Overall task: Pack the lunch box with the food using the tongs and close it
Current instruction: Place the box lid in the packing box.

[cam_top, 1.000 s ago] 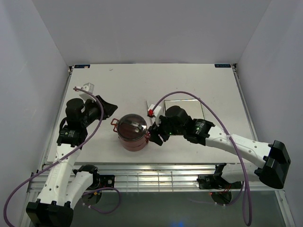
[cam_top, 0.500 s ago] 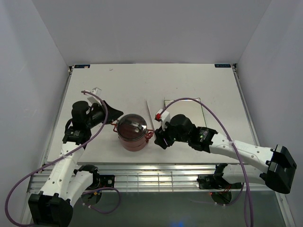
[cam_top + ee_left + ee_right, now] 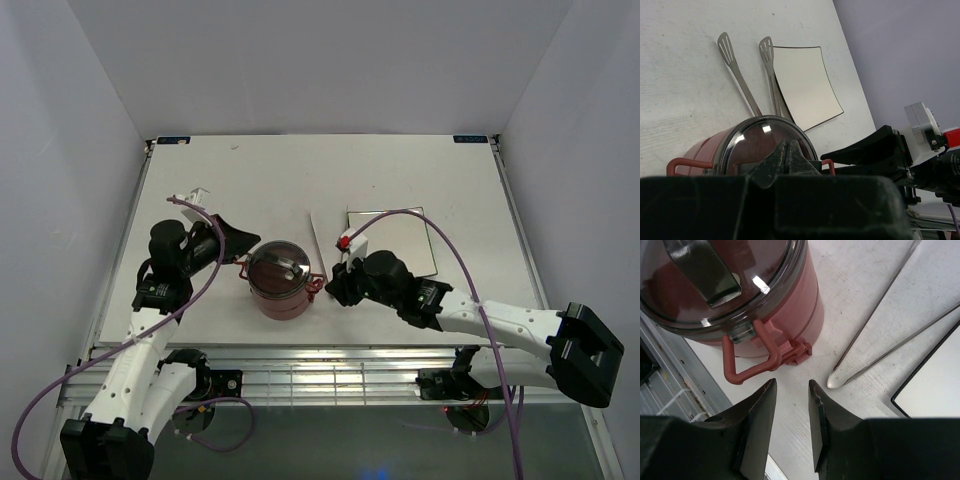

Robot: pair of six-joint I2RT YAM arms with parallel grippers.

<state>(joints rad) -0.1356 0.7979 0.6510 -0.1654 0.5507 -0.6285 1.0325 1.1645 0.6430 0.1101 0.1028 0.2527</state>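
The left arm climbs from its base at the near edge, elbow bent, forearm leaning in toward the middle. The left gripper points right and sits high, its two fingers pressed flat together with nothing between them. The right arm stretches long and low, wrist turned leftward. The right gripper has its jaws a narrow gap apart, holding nothing.
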